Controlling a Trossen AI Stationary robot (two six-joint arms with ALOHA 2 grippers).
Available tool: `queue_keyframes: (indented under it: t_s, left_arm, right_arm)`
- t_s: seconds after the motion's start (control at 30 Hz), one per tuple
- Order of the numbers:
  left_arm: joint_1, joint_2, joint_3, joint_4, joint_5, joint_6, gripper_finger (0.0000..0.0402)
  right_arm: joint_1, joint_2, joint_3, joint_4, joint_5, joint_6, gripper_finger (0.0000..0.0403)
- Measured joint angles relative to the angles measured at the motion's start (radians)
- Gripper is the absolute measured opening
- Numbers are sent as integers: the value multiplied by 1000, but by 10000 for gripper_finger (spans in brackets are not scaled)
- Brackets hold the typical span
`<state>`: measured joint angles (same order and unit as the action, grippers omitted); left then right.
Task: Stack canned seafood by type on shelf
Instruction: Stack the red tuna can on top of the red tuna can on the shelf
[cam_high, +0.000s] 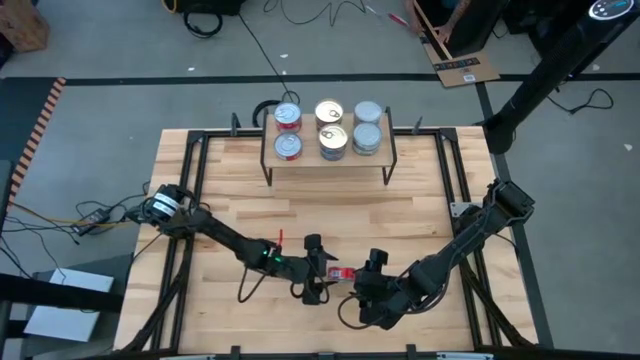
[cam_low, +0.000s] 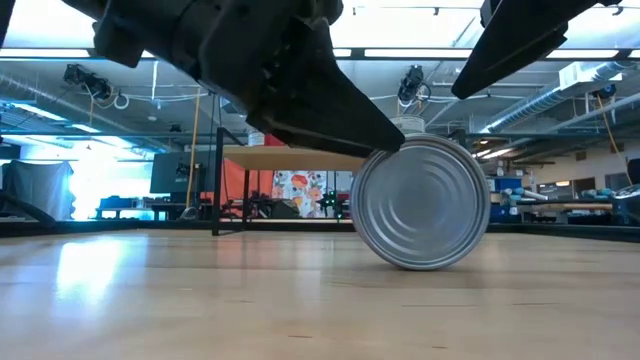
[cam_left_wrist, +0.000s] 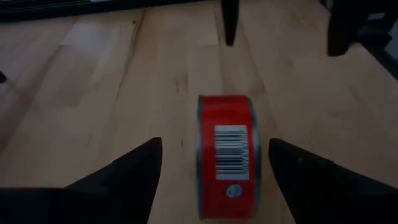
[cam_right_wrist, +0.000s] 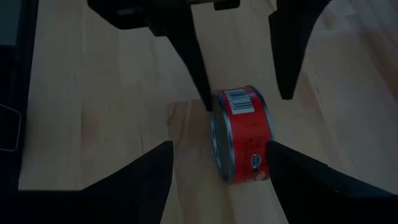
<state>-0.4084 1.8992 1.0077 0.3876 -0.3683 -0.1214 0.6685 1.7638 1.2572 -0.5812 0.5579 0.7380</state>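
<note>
On the near part of the light slatted wooden counter (cam_high: 330, 220), between the two arms, a small round tin with a red label and barcode (cam_left_wrist: 227, 155) stands on its edge, its ribbed silver end (cam_low: 420, 203) facing the low camera. The left claw (cam_high: 318, 270) sits just beside it with both dark fingers (cam_left_wrist: 118, 180) spread wide, one on either side of the tin and clear of it, holding nothing. The right claw (cam_high: 372, 285) faces it from the other side, also spread wide and empty, the tin lying between its fingers (cam_right_wrist: 140, 183) and the left arm's. At the far edge stands the small light-wood shelf on thin black legs (cam_high: 328, 160), carrying six more tins: two red-sided ones (cam_high: 288, 132) in the left column, two gold-topped (cam_high: 331, 127) in the middle, two silvery (cam_high: 367, 127) on the right.
</note>
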Motion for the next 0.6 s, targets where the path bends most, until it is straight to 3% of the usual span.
queue_keyframes:
  t_s: [0.6]
  left_arm:
    - [8, 10, -1, 15, 33, 5, 274]
  right_arm:
    - [0, 0, 0, -1, 0, -7, 263]
